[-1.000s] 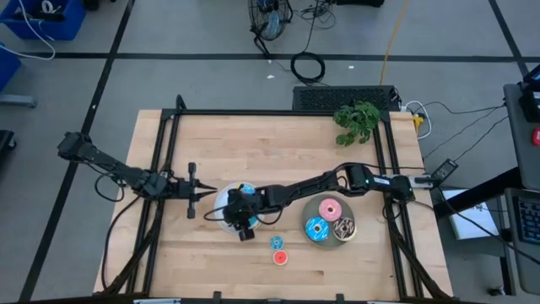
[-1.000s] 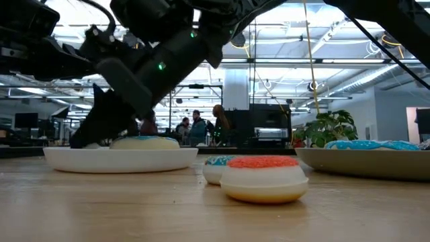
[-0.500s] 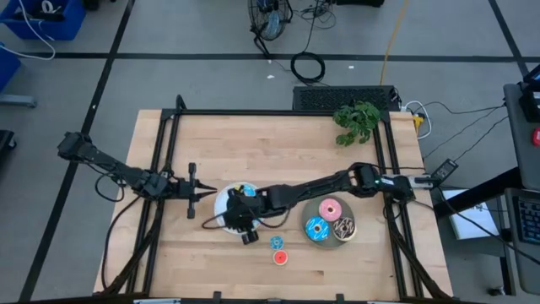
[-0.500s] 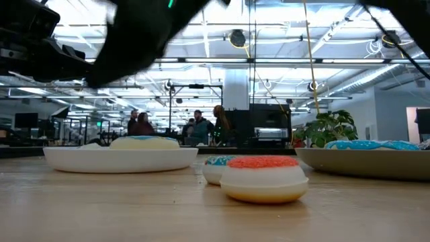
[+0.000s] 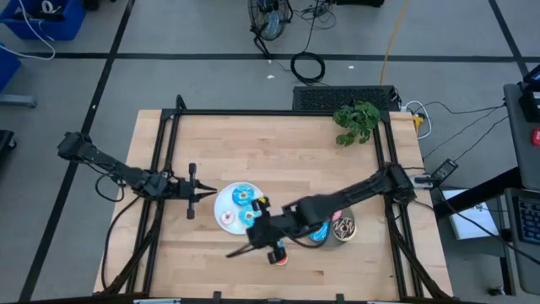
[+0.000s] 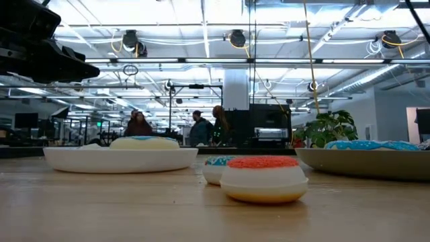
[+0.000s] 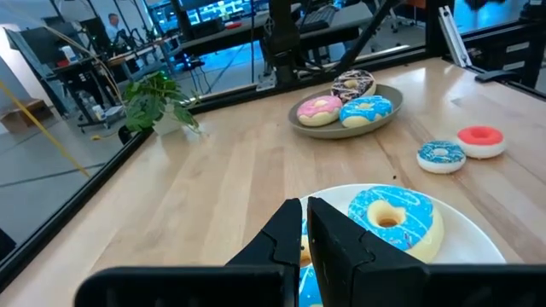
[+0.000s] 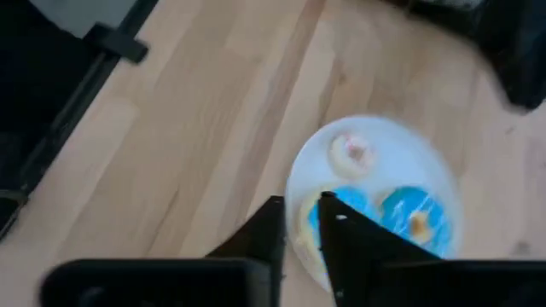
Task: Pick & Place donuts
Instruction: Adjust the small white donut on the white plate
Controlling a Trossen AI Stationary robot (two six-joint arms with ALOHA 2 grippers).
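Pale wood covers the desk (image 5: 278, 143), framed by dark rails, with grey floor around it and a potted plant (image 5: 356, 121) at the far edge.

Landmark: the white plate (image 5: 221, 204) near the middle of the desk. To its left waits the left hand (image 5: 198, 195), fingers pressed together and empty, tips pointing at the plate's rim. On the plate lie two blue-iced donuts (image 5: 245, 195) and a small pale donut (image 5: 228, 218); in the left wrist view one blue-iced donut sits just past the closed fingertips.

Just right of the plate and nearer the front edge hangs the right hand (image 5: 263, 245), blurred in the high view. In its own wrist view the two fingers (image 8: 275, 223) stand close with a narrow gap and nothing between them, and the plate shows beyond them.

Beside that hand, right of the plate, lies a small red donut (image 5: 280, 257). In the low view it rests on the desk with a small blue donut (image 6: 216, 162) just behind it.

Farther right is a grey plate (image 5: 346, 235) holding a brown sprinkled donut (image 5: 343, 225); the left wrist view shows a pink donut (image 7: 317, 108) and another blue one with it.
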